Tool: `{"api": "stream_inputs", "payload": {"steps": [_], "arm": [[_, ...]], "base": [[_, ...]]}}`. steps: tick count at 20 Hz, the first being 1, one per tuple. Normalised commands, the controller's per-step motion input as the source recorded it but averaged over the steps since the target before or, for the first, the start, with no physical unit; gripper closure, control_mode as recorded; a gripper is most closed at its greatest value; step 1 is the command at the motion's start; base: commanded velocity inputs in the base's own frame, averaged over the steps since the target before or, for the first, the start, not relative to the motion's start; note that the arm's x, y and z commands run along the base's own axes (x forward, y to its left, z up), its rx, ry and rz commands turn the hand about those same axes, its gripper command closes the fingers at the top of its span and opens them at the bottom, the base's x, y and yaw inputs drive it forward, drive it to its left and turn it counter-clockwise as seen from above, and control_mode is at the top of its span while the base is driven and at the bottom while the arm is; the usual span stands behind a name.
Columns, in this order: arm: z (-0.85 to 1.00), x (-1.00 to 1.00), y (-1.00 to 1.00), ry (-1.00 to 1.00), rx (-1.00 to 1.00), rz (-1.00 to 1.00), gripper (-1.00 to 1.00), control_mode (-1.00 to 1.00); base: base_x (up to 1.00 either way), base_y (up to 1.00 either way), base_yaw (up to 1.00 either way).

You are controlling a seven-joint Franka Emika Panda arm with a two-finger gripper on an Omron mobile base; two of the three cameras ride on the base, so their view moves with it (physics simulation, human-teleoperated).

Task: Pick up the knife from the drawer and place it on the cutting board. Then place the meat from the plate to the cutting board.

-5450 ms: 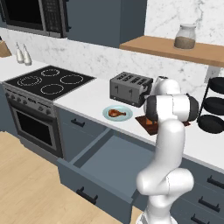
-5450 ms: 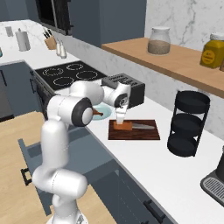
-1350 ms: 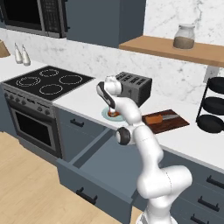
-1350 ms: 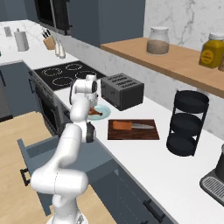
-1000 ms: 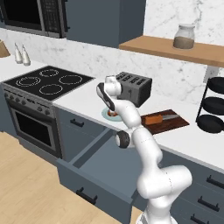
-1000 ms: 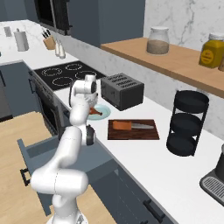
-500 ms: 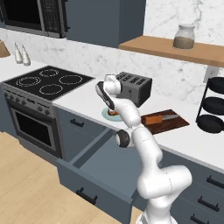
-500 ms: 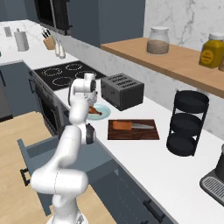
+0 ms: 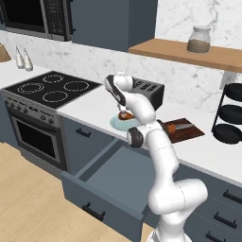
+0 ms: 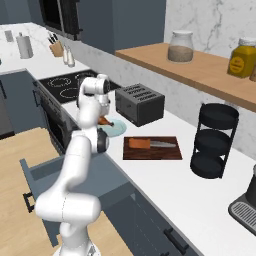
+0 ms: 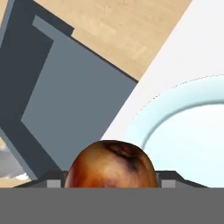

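Note:
The meat (image 11: 111,164), a glossy brown drumstick, sits between my gripper's (image 11: 111,183) two dark fingertips (image 11: 53,183), which are shut on it just over the pale blue-green plate (image 11: 183,131). From the left base view the gripper (image 9: 124,109) hangs over the meat (image 9: 125,115) and the plate (image 9: 118,125). Whether the meat still touches the plate I cannot tell. The knife (image 10: 140,144) with its orange-brown handle lies on the dark wooden cutting board (image 10: 165,152), right of the plate (image 10: 116,128). The drawer (image 9: 118,175) stands pulled open below the counter.
A dark toaster (image 10: 139,103) stands just behind the plate and board. The stove (image 9: 52,87) is to the left. A black tiered rack (image 10: 215,140) stands right of the board. The open drawer front (image 10: 32,182) juts out over the wooden floor.
Since the earliest frames the arm has swung from the cutting board to the plate. In the last second the jaws have closed in on the meat; the arm has risen.

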Motion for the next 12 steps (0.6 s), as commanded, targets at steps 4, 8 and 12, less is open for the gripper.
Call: {"api": "stream_inputs", "payload": {"steps": [4, 8, 12], "arm": [[0.20, -0.42, 0.00, 0.14, -0.02, 0.00, 1.00, -1.00], [0.00, -0.52, 0.00, 0.02, -0.06, 0.00, 1.00, -1.00], [-0.01, -0.67, -0.04, -0.26, -0.10, -0.04, 1.00, -1.00]], "base": [[0.00, 0.00, 0.00], [0.00, 0.00, 0.00], [0.00, 0.00, 0.00]]}}
